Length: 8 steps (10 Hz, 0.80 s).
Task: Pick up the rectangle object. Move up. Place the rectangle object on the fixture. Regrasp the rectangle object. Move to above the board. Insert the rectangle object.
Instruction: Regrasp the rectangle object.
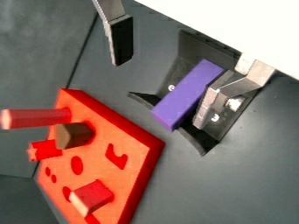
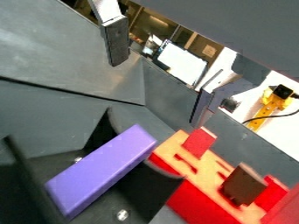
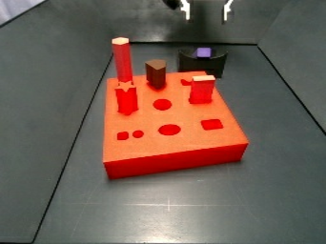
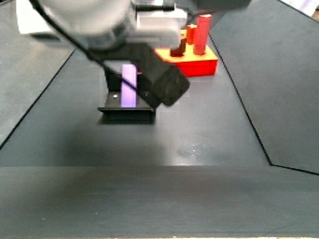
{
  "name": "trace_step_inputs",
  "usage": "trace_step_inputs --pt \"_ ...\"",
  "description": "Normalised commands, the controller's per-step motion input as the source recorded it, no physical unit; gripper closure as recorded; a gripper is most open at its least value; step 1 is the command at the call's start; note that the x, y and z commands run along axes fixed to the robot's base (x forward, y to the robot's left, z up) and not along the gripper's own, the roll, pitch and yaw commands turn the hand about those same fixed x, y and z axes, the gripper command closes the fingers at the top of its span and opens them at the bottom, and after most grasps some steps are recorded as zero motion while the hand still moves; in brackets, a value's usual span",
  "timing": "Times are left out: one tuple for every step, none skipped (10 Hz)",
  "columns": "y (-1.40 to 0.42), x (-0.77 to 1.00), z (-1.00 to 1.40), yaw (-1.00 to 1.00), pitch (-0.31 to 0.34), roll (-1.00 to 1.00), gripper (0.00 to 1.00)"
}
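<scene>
The rectangle object (image 1: 187,93), a blue-purple block, rests slanted on the black fixture (image 1: 149,98) and nothing grips it. Both side views show it there too, rectangle object (image 3: 204,53) on fixture (image 3: 205,67), and rectangle object (image 4: 129,78) on fixture (image 4: 127,114). My gripper (image 3: 205,10) hangs open well above the fixture. In both wrist views the block lies below the open gripper (image 1: 163,92), near one finger (image 1: 219,103), with the other finger (image 1: 118,39) far off. The red board (image 3: 173,129) lies in front of the fixture.
On the board stand a tall red peg (image 3: 122,59), a dark brown block (image 3: 155,72) and a shorter red peg (image 3: 201,90), with several holes near them. Dark sloping walls (image 3: 287,86) enclose the floor on both sides.
</scene>
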Motion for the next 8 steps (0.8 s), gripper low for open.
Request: trace_step_inputs --pt "-1.00 -0.09 0.91 0.02 0.057 1.00 0.00" --pt "-1.00 -0.11 0.87 0.02 0.046 1.00 0.00" --pt "-0.99 -0.14 0.80 0.02 0.038 1.00 0.00" --pt "-0.78 -0.11 0.52 0.02 0.033 1.00 0.00" --pt "-0.61 -0.07 0.30 0.02 0.032 1.00 0.00" --pt "-0.43 -0.04 0.09 0.02 0.031 1.00 0.00" --pt "-0.17 -0.02 0.03 0.02 0.029 1.00 0.00" --pt "-0.03 -0.03 0.05 0.02 0.030 1.00 0.00"
